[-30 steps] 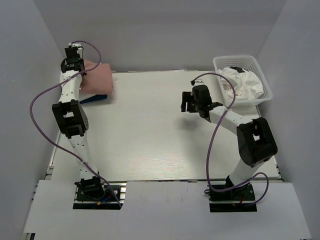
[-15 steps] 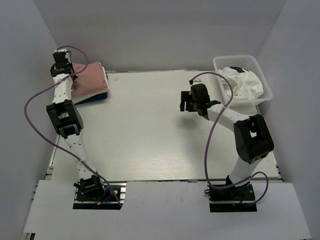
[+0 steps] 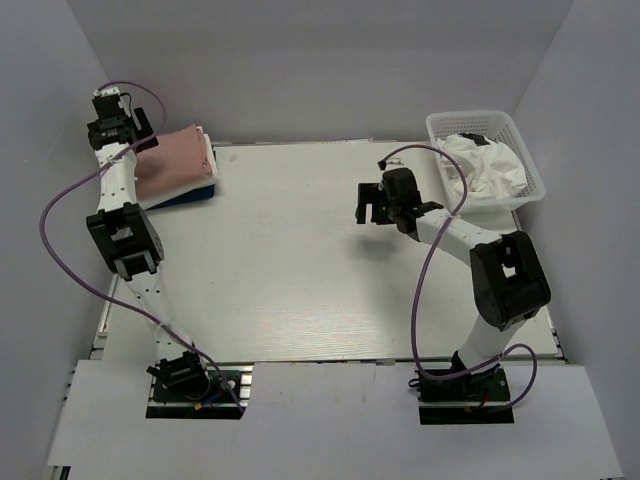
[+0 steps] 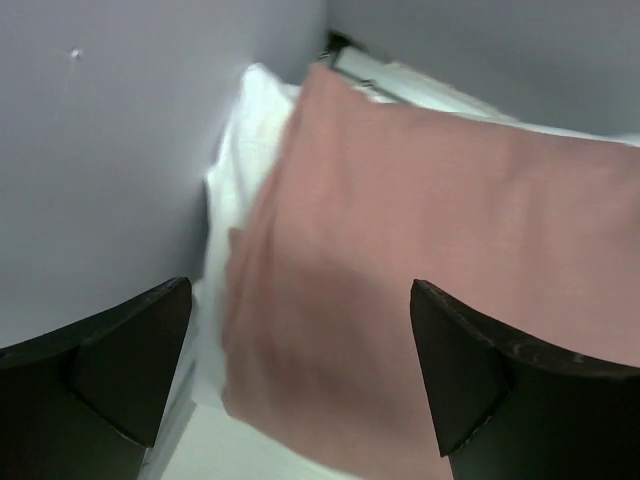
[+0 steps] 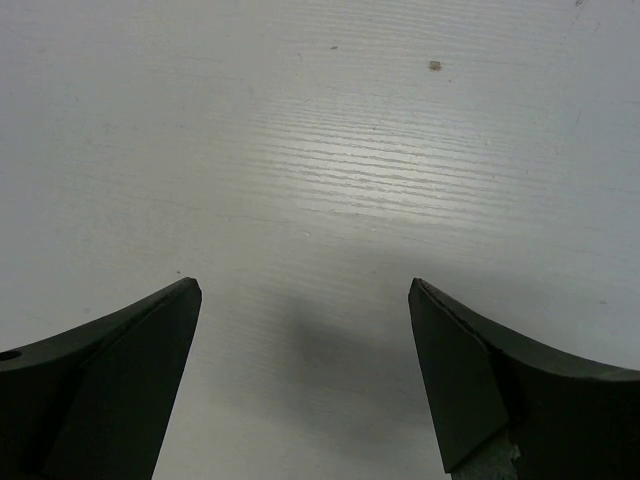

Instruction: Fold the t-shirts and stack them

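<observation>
A folded dusty-pink t-shirt [image 3: 178, 161] lies on top of a stack at the table's far left corner, over a white t-shirt [image 3: 210, 158] and a blue one [image 3: 186, 197]. My left gripper [image 3: 133, 138] hovers open beside the wall, just left of the stack, holding nothing. In the left wrist view the pink t-shirt [image 4: 450, 240] and the white t-shirt's edge [image 4: 235, 170] lie below the open left gripper [image 4: 300, 290]. My right gripper [image 3: 370, 210] hangs open over bare table [image 5: 320, 150] near the middle right; in the right wrist view the right gripper [image 5: 305, 285] is empty.
A white mesh basket [image 3: 437, 127] at the far right holds crumpled white t-shirts [image 3: 488, 162] with some colour print. Grey walls enclose the table on the left, back and right. Purple cables loop from both arms.
The left gripper has opened, let go of the pink t-shirt and drawn back left towards the wall. The pink t-shirt now lies flat on the stack. The right gripper opened a little wider.
</observation>
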Tool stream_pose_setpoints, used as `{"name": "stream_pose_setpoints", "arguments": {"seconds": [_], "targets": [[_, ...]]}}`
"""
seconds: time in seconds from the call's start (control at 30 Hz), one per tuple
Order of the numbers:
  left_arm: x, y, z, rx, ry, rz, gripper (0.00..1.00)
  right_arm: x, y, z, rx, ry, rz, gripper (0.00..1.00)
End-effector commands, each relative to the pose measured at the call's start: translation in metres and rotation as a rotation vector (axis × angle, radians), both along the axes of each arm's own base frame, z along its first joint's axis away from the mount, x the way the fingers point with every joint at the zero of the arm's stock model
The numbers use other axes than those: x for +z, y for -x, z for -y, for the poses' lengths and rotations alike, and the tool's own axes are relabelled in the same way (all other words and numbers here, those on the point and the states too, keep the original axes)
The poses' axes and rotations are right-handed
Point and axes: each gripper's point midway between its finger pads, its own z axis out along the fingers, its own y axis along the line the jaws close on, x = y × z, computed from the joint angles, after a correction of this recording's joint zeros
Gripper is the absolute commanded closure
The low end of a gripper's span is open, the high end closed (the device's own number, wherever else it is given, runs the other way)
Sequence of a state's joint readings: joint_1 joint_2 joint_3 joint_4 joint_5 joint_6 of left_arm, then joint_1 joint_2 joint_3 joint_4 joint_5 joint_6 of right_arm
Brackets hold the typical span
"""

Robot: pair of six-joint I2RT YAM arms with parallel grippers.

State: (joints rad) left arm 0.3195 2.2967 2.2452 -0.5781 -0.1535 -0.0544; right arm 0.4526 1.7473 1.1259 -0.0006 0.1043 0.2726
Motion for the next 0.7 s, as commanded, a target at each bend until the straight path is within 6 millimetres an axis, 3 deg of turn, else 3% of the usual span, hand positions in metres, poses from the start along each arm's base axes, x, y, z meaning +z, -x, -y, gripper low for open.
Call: {"name": "stream_pose_setpoints", "arguments": {"seconds": [0.0,0.03,0.07,0.1,0.17,0.2,0.23,0.27,0.3,0.33,0.4,0.43,0.47,0.5,0.57,0.6,0.67], "targets": [[0.130,0.018,0.048,-0.106,0.029,0.222,0.00,0.040,0.001,0.000,0.012,-0.057,0.099,0.10],[0.138,0.022,0.068,-0.151,0.095,0.235,0.00,0.039,0.005,0.002,0.002,-0.061,0.093,0.10],[0.158,0.032,0.082,-0.164,0.113,0.264,0.00,0.052,0.009,0.003,-0.007,-0.082,0.113,0.10],[0.163,0.039,0.086,-0.148,0.142,0.275,0.00,0.057,0.013,0.006,-0.022,-0.097,0.119,0.10],[0.147,0.049,0.122,-0.187,0.281,0.250,0.00,0.057,0.023,0.006,-0.014,-0.115,0.109,0.10],[0.166,0.062,0.145,-0.225,0.321,0.293,0.00,0.068,0.032,0.006,-0.005,-0.147,0.128,0.10],[0.165,0.069,0.165,-0.262,0.374,0.298,0.00,0.062,0.039,0.009,-0.007,-0.147,0.117,0.10],[0.127,0.078,0.193,-0.314,0.497,0.249,0.00,0.062,0.044,0.010,0.000,-0.154,0.115,0.10],[0.120,0.089,0.226,-0.368,0.549,0.247,0.00,0.072,0.054,0.015,-0.009,-0.175,0.135,0.10],[0.106,0.118,0.254,-0.407,0.623,0.270,0.00,0.065,0.061,0.018,-0.014,-0.171,0.122,0.10],[0.093,0.154,0.291,-0.474,0.686,0.302,0.00,0.074,0.074,0.024,-0.028,-0.200,0.143,0.10],[0.046,0.186,0.320,-0.501,0.733,0.223,0.00,0.068,0.080,0.028,-0.039,-0.194,0.129,0.10],[0.073,0.208,0.332,-0.555,0.746,0.317,0.00,0.078,0.082,0.035,-0.066,-0.199,0.163,0.10],[0.068,0.224,0.340,-0.578,0.751,0.309,0.00,0.077,0.086,0.039,-0.079,-0.197,0.165,0.10],[0.038,0.260,0.353,-0.602,0.759,0.208,0.00,0.089,0.096,0.044,-0.110,-0.241,0.189,0.10],[0.037,0.279,0.354,-0.614,0.760,0.208,0.00,0.091,0.104,0.048,-0.113,-0.263,0.204,0.10],[0.032,0.299,0.352,-0.602,0.752,0.192,0.00,0.093,0.107,0.048,-0.134,-0.311,0.214,0.10]]}}
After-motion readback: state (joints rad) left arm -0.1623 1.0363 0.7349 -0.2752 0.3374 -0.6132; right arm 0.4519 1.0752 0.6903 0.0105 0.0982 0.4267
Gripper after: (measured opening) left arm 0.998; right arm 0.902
